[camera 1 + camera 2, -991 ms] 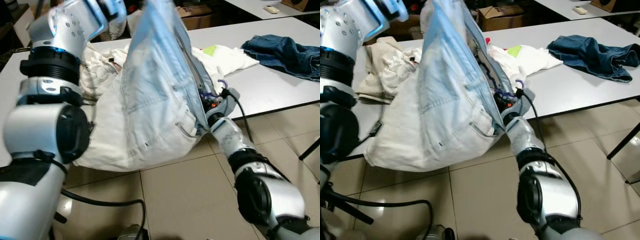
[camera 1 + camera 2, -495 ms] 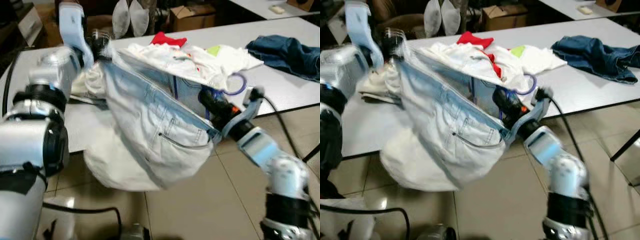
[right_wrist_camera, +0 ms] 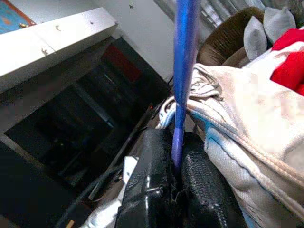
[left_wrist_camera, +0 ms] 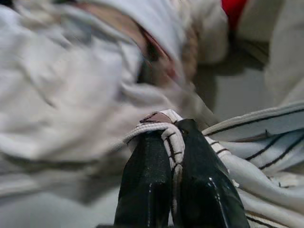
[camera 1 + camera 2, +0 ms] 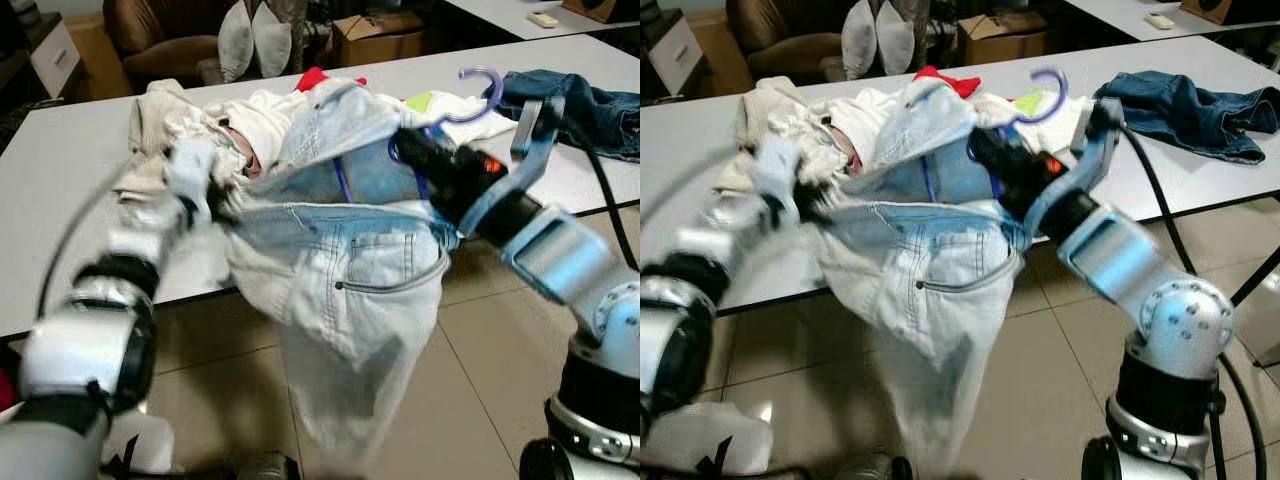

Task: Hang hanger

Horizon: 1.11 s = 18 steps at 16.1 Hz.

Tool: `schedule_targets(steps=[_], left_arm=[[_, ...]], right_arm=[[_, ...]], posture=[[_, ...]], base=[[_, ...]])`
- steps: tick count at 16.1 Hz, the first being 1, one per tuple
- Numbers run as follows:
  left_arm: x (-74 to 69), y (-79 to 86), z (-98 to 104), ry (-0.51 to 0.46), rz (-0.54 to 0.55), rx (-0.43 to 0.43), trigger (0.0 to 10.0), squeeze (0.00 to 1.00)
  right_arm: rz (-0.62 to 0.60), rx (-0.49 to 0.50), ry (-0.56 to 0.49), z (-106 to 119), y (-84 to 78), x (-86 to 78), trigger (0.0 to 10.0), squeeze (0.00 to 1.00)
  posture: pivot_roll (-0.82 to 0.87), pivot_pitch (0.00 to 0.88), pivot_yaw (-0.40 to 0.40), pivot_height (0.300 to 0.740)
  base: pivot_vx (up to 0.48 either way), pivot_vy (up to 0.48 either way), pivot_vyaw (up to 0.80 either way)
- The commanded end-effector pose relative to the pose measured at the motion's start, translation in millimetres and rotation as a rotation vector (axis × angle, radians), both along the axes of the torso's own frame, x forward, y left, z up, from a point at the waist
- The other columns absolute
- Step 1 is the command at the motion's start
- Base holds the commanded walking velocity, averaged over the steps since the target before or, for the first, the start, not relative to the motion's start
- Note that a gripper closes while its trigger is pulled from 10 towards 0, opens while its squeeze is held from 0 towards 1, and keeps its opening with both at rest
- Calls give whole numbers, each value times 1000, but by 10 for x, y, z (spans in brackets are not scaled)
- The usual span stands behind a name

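A pair of pale blue jeans (image 5: 350, 290) is held stretched between two grippers in the centre of the frame, above the front edge of a grey counter (image 5: 60, 170). The right gripper (image 5: 415, 160), at centre right, is clenched on a blue hanger (image 3: 183, 71); in the right wrist view the hanger's blue rod is seen pinched between the two black jaws. The hanger's hook (image 5: 478, 92) curls upward at upper right, above the waistband. The left gripper (image 4: 172, 142), at centre left and blurred in the eye views, is clenched on the waistband hem; in the left wrist view the white stitched edge is nipped between the jaws. The jeans' leg hangs down toward the tiled floor (image 5: 470, 340). A heap of white and cream clothes (image 5: 200, 125) with a red garment (image 5: 315, 77) lies on the counter behind. Dark blue jeans (image 5: 590, 100) lie at upper right.
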State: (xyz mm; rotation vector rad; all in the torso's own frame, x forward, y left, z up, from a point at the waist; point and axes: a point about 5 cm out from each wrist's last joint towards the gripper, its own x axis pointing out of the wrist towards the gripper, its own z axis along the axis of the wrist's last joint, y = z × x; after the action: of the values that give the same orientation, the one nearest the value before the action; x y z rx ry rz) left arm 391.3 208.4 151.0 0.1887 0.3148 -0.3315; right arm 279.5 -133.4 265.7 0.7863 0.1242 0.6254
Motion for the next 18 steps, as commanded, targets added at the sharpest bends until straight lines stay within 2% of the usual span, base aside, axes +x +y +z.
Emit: schedule_targets(steps=[1, 2, 3, 4, 5, 6, 7, 9, 12, 14, 17, 18], left_arm=[[-172, 219, -312, 133, 57, 43, 0, 0], [-227, 159, -422, 156, 6, 11, 0, 0], [-258, 100, -476, 152, -35, -34, 7216, 0], [-257, 71, -463, 123, -53, -78, 10000, 0], [-246, 60, -421, 79, -58, -141, 10000, 0], [-243, 57, -399, 58, -67, -162, 10000, 137], [-272, 56, -368, 8, -135, -193, 10000, 1000], [-335, 95, -392, -23, -169, -214, 10000, 1000], [-489, 288, -487, -48, -148, -235, 10000, 1000], [-555, 489, -385, -153, -88, -295, 10000, 1000], [-559, 570, -208, -260, -60, -354, 10000, 1000], [-540, 605, -149, -290, -13, -333, 10000, 1000]], right_arm=[[-65, 93, -164, 363, -184, -78, 10000, 0], [-69, 91, -157, 389, -190, -39, 10000, 0], [-67, 87, -155, 419, -189, -2, 10000, 0], [-63, 87, -152, 442, -186, 18, 10000, 0], [-57, 83, -146, 465, -179, 36, 10000, 0], [-54, 81, -143, 470, -175, 46, 10000, 0], [-54, 69, -140, 468, -170, 83, 10000, 0], [-62, 65, -132, 453, -180, 126, 10000, 0], [-64, 56, -117, 438, -213, 142, 10000, 0], [-72, 58, -120, 457, -258, 161, 10000, 0], [-68, 63, -117, 451, -278, 164, 10000, 0], [-69, 38, -124, 446, -268, 156, 10000, 0]], posture=[[-182, 0, 77, 740], [-183, 0, 65, 740], [-184, 0, 56, 740], [-183, 0, 54, 740], [-182, 0, 43, 740], [-182, 0, 43, 740], [-178, 0, 32, 740], [-177, 0, 28, 740], [-165, 0, 13, 740], [-154, 0, -4, 740], [-145, 0, -20, 740], [-147, 0, -18, 740]], base=[[0, 0, 0], [0, 0, 0], [0, 0, 0], [0, 0, 0], [0, 0, 0], [0, 0, 0], [0, 0, 0], [0, 0, 0], [0, 0, 0], [0, 0, 0], [0, 0, 0], [0, 0, 0]])
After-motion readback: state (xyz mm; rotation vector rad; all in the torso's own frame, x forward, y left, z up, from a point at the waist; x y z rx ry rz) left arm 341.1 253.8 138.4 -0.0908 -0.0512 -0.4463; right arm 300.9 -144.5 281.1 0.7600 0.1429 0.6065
